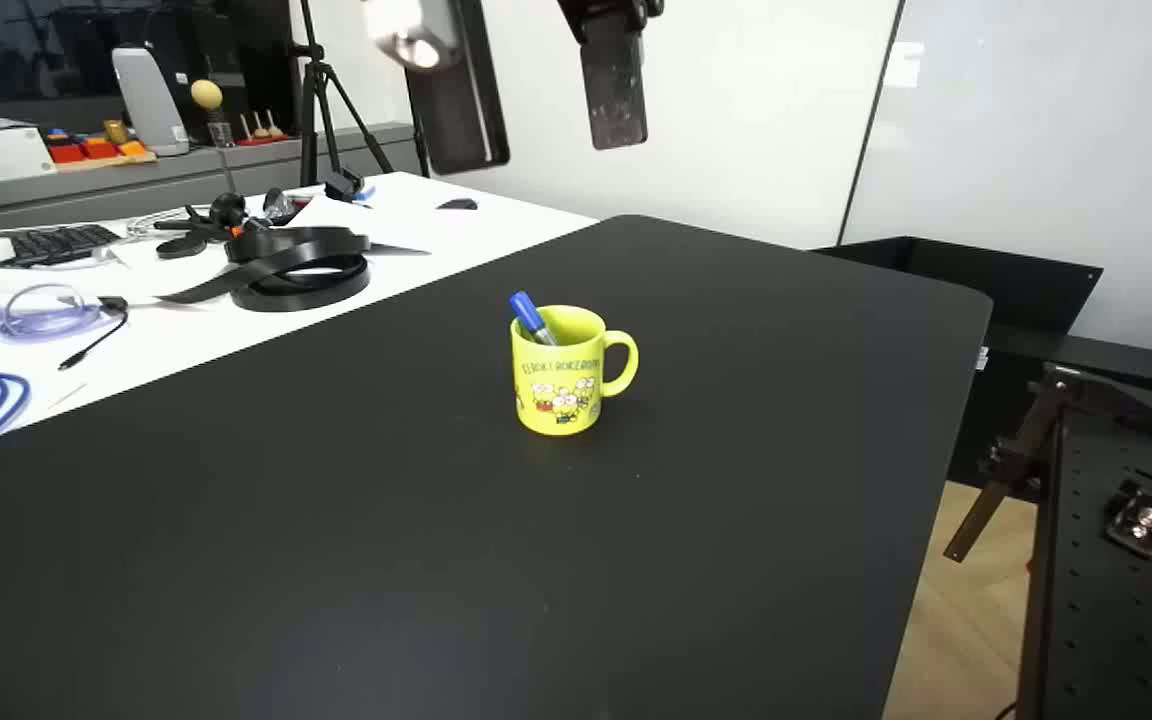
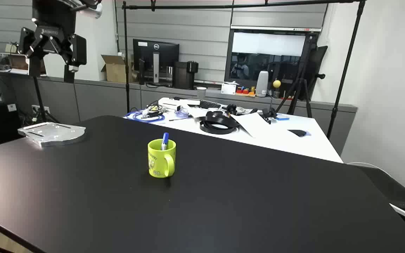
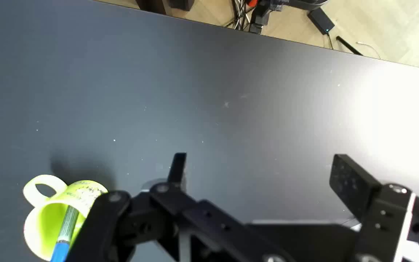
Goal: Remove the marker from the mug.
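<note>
One blue-topped marker (image 1: 531, 317), tilted; inside yellow mug (image 1: 558, 385)

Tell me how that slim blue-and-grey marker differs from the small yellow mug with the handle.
The slim blue-and-grey marker is a thin, straight stick; the bright yellow mug is wide, hollow and handled. The marker sits tilted inside the mug; the mug stands upright on the black tabletop. Shared: the open black claw holds neither.

Both exterior views across table (image 2: 216, 196), wrist view downward, mug (image 1: 558, 382) in all
</note>
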`<state>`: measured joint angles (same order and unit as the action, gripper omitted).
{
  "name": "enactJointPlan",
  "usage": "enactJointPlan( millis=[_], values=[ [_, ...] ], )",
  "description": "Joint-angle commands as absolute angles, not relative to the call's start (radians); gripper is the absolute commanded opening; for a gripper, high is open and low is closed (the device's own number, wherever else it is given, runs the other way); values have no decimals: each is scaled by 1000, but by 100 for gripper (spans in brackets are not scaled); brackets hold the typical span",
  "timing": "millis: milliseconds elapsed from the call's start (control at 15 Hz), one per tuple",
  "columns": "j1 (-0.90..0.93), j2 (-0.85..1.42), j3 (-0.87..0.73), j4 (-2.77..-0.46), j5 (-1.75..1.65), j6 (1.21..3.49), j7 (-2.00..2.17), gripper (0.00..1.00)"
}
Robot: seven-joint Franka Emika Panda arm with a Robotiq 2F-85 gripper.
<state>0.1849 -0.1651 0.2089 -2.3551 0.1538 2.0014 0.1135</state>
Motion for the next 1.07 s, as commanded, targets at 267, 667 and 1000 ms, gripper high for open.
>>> enactJointPlan(
  millis=[267, 667, 1000],
  values=[
    [188, -164, 206, -2353, 153, 2002, 114, 100],
    [188, -164, 206, -2353, 153, 2002, 114, 100],
    [154, -87, 194, -2318, -16, 2149, 133, 100]
  ],
)
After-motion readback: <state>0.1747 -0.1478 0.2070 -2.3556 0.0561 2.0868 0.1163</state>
